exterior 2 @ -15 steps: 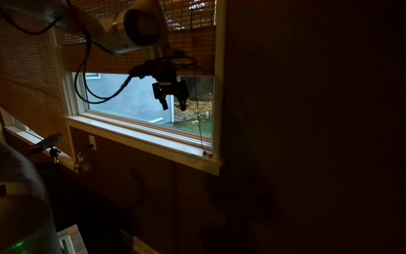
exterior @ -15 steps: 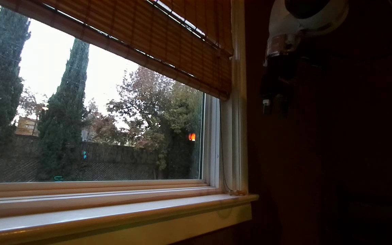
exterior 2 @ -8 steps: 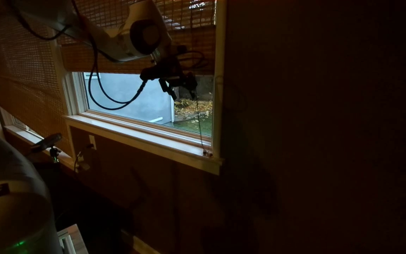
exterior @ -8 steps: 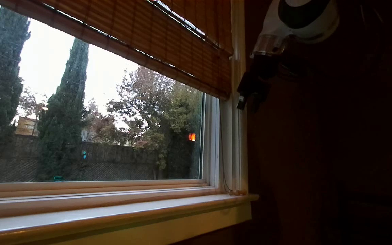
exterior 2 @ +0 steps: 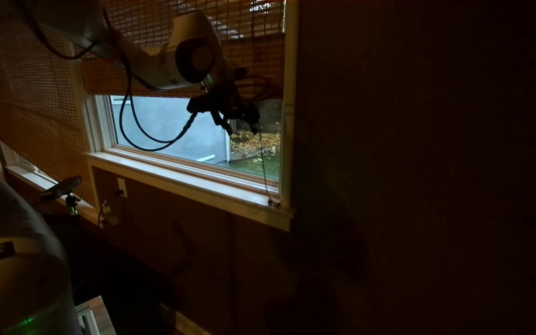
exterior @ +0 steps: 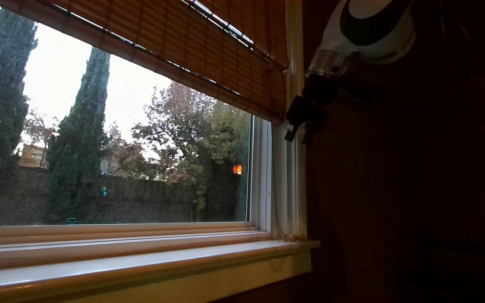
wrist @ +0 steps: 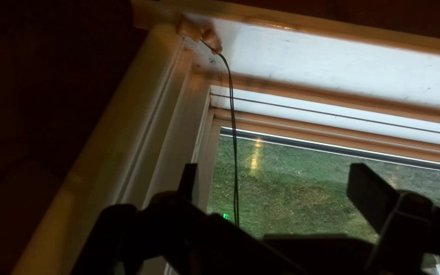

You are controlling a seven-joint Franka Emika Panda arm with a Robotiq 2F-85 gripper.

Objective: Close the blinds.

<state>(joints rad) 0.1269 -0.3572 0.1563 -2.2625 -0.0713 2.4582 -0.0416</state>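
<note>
Blinds (exterior: 183,50): brown slats cover only the upper part of the window (exterior: 162,147), about 11 o'clock in an exterior view, glass uncovered below. Pincer (exterior: 298,135): at 4 o'clock from the blinds' middle in that view, just beside their lower corner, overlapping the pale frame (exterior: 295,189); contact cannot be told. Fingers (wrist: 372,198) parted wide: wrist view has one fingertip at 7 o'clock, its mate between 3 and 4. Doubled cord (wrist: 230,82) runs there from knobs (wrist: 189,29) at 12 o'clock toward 6, crossing the gap nearer the 7 o'clock fingertip, then hidden by the pincer's body; cannot tell if it lies between the fingers. Arm (exterior 2: 163,65), in an exterior view: between 10 and 11 o'clock, black cable (exterior 2: 189,123) looped beneath.
</note>
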